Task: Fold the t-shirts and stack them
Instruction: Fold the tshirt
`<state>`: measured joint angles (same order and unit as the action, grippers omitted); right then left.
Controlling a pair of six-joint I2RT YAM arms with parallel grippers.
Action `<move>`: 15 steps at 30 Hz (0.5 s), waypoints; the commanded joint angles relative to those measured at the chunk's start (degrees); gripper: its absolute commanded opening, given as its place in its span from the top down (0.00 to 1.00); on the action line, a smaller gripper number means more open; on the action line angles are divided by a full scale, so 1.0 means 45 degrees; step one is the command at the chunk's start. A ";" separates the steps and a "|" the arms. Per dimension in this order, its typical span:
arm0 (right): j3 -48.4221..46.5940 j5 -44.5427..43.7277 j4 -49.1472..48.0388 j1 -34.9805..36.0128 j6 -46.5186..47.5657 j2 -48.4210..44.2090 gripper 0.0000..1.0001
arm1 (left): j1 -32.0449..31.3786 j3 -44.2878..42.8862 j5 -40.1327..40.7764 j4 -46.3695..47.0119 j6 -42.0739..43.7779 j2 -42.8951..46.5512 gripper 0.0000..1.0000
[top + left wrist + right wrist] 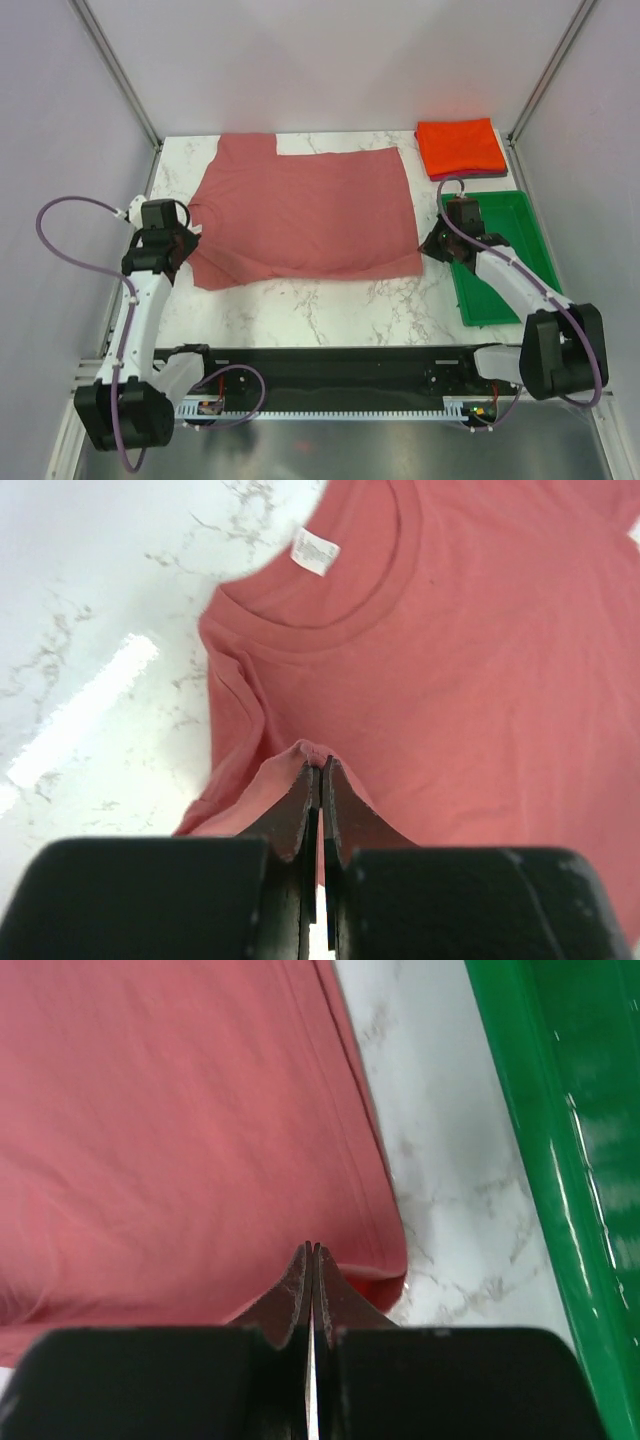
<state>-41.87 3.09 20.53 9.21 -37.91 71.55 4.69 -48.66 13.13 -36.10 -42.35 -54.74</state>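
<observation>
1. The dusty rose-red cotton t-shirt (310,205) lies spread across the middle of the marble bench (340,310); I judge a fold is in hand.
2. My left end effector (320,770) is clamped on fabric beside the collar; my right end effector (313,1252) is clamped on the near hem corner.
3. Next I'd lift both evenly and carry that edge across.

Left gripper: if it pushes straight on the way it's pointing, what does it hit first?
The rose t-shirt: the left gripper pinches its edge, and the collar lies straight ahead, though height over the cloth is unclear.
</observation>
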 commanded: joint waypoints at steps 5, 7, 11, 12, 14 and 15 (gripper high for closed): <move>-0.2160 0.0230 -0.0677 0.0004 0.0807 0.2419 1.00 | -0.0007 -0.2229 0.1986 0.0267 0.1382 -0.2228 0.98; -0.2531 0.0173 -0.0755 0.0023 0.0963 0.2906 1.00 | 0.0013 -0.2563 0.1578 0.0442 0.1850 -0.3064 0.98; -0.3331 -0.0198 -0.0716 0.0023 0.1217 0.3669 1.00 | -0.0007 -0.3792 0.0406 0.0444 0.2827 -0.4646 0.98; -0.3623 -0.0238 -0.0696 0.0004 0.1295 0.3845 1.00 | -0.0007 -0.3911 0.0056 0.0443 0.3041 -0.4864 0.98; -0.4072 -0.0277 -0.0541 0.0004 0.1431 0.4411 1.00 | -0.0007 -0.4145 -0.0065 0.0463 0.3296 -0.5429 0.98; -0.4191 -0.0277 -0.0520 0.0023 0.1471 0.4567 1.00 | -0.0007 -0.4243 -0.0046 0.0463 0.3452 -0.5626 0.98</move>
<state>-56.86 2.87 18.65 9.21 -33.28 90.26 4.67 -64.71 14.46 -35.27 -32.14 -77.80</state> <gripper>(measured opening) 0.009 0.032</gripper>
